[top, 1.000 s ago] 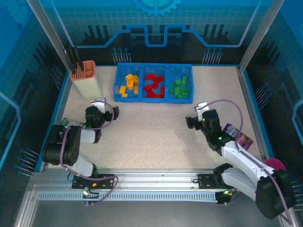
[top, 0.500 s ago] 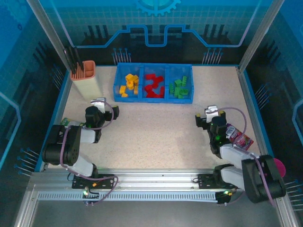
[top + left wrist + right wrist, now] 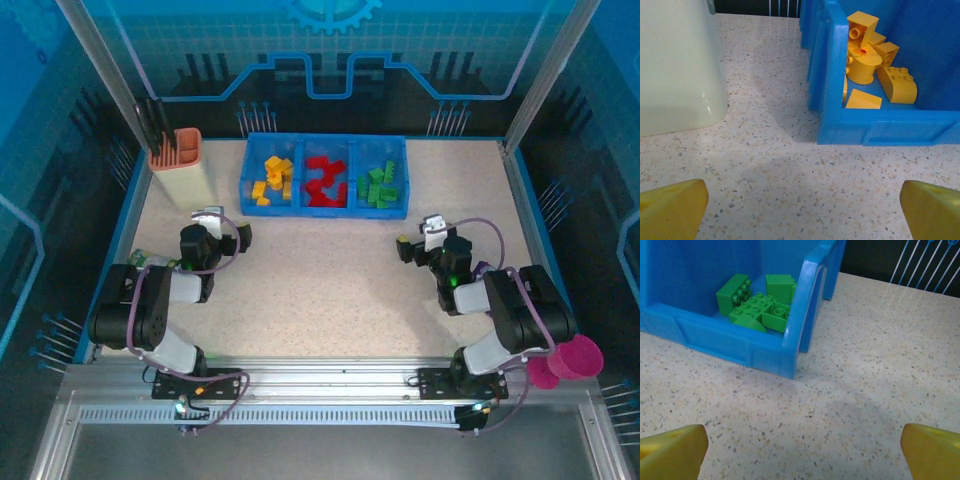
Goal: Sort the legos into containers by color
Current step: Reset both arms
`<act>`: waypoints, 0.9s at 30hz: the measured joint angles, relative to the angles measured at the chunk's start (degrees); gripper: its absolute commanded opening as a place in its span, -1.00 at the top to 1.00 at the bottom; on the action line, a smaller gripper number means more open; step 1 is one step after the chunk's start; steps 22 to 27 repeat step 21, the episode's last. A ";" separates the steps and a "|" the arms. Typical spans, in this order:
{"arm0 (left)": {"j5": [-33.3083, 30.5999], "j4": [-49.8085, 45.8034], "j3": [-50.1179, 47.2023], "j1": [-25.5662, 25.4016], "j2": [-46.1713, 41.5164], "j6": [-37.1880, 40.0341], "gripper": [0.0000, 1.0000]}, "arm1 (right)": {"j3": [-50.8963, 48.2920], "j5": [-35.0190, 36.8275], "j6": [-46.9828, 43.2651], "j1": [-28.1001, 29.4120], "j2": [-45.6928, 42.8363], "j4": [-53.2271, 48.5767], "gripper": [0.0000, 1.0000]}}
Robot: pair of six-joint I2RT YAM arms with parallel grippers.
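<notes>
Top external: legos [image 3: 322,182] all inside tray [image 3: 325,212], yellow left, red middle, green right. Tray ahead of both hands, long axis crosswise on counter [image 3: 320,290]. Left hand [image 3: 222,228] nearer yellow, right hand [image 3: 415,243] nearer green; both spread apart, empty.

Yellow, red, green legos [image 3: 322,183] sit sorted in blue containers [image 3: 325,211].

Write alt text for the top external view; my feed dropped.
A blue tray at the far side of the table holds yellow legos in its left compartment, red legos in the middle, green legos on the right. The left hand and right hand sit open and empty on the near side, short of the tray.
</notes>
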 measured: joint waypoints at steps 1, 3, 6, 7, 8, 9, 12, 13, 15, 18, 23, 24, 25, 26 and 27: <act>0.00 0.04 0.00 0.00 0.00 -0.02 -0.99 | 1.27 0.33 0.31 -0.07 0.00 -1.11 -1.00; 0.00 0.02 0.00 0.00 0.00 -0.02 -0.99 | 3.54 0.17 1.05 -0.83 0.00 -2.64 -1.00; 0.00 0.02 0.00 0.00 0.00 -0.02 -0.99 | 5.25 0.13 1.95 -2.36 0.00 -3.67 -1.00; 0.00 0.02 0.00 0.00 0.00 0.00 -0.99 | 5.25 0.26 2.12 -2.49 0.00 -3.80 -0.99; 0.00 0.04 0.00 0.00 0.00 0.00 -0.99 | 5.25 0.31 2.16 -2.49 0.00 -4.22 -1.00; 0.00 0.02 0.00 0.00 0.00 -0.02 -0.99 | 5.25 0.28 2.34 -2.49 0.00 -4.74 -1.00; 0.00 0.04 0.00 0.00 0.00 0.00 -0.99 | 5.25 0.28 2.58 -2.49 0.00 -5.55 -1.00; 0.00 0.02 0.00 0.00 0.00 0.00 -0.99 | 5.25 0.28 2.60 -2.49 0.00 -5.66 -1.00; 0.00 0.04 0.00 0.00 0.00 0.00 -0.98 | 5.25 0.28 2.75 -2.49 0.00 -6.01 -1.00; 0.00 0.04 0.00 0.00 0.00 0.00 -0.99 | 5.25 0.28 2.78 -2.49 0.00 -6.29 -1.00; 0.00 0.04 0.00 0.00 0.00 -0.02 -0.99 | 5.25 0.31 2.78 -2.49 0.00 -6.62 -1.00; 0.00 0.04 0.00 0.00 0.00 -0.02 -0.99 | 5.25 0.31 2.78 -2.49 0.00 -6.62 -1.00; 0.00 0.04 0.00 0.00 0.00 -0.02 -0.99 | 5.25 0.31 2.78 -2.49 0.00 -6.62 -1.00; 0.00 0.04 0.00 0.00 0.00 -0.02 -0.99 | 5.25 0.31 2.78 -2.49 0.00 -6.62 -1.00; 0.00 0.04 0.00 0.00 0.00 -0.02 -0.99 | 5.25 0.31 2.78 -2.49 0.00 -6.62 -1.00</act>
